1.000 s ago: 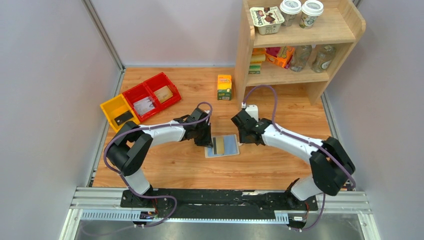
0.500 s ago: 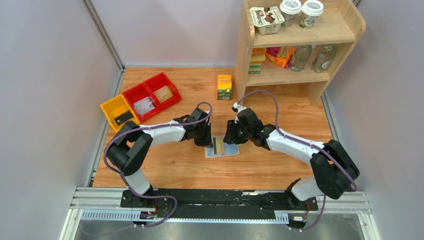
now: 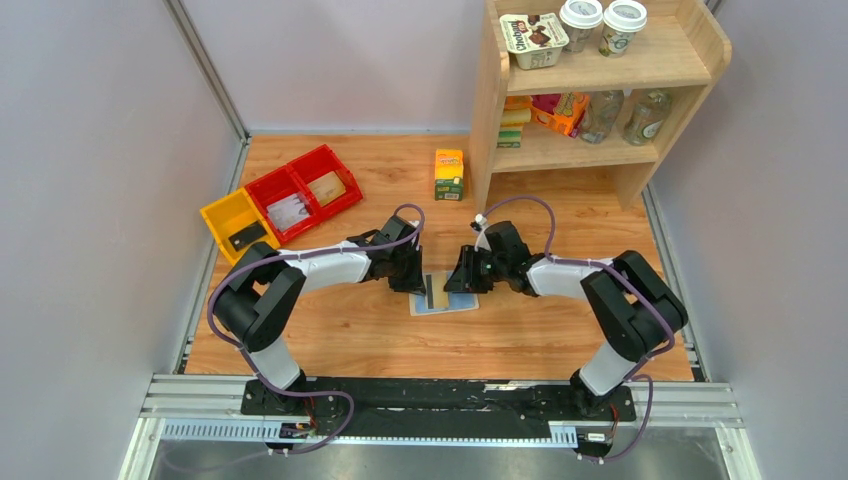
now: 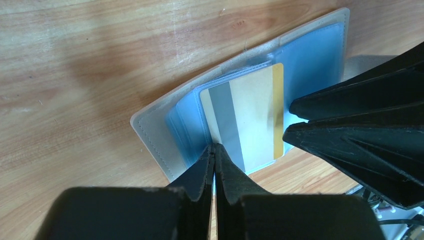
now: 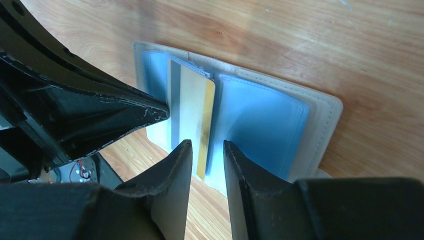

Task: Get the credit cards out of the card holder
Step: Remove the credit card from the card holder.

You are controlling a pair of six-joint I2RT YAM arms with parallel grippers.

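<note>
The card holder point(image 3: 447, 303) lies spread open on the middle of the tabletop point(image 3: 540, 340), blue inside facing up, between our two arms. One credit card point(image 4: 247, 117), with a grey stripe and a gold edge, stands partly out of the clear sleeves point(image 5: 260, 125) at the fold. We cannot tell whether more cards sit beneath it.

Our left end effector point(image 4: 215, 150) has its fingers pressed together, tips at the card's grey-striped side, on the holder's left leaf. We cannot tell whether a sleeve is caught between them. Our right end effector point(image 5: 207, 145) is partly spread, its fingers astride the card's gold edge and not yet pinching it.

We judge the card light, stiff and slick, so a pinch across its flat faces near the free gold edge should serve. The holder looks soft and light and will likely lift or slide with the card unless pinned down. The sleeves may cling.

For room, bare wood reaches to the near edge and towards the right edge. The red and yellow bins point(image 3: 285, 205) sit by the left edge, the carton point(image 3: 449, 173) and wooden shelf point(image 3: 590, 150) towards the far edge, all well apart from the holder. The two arms are very close together, so the pull should go away from the left one.
</note>
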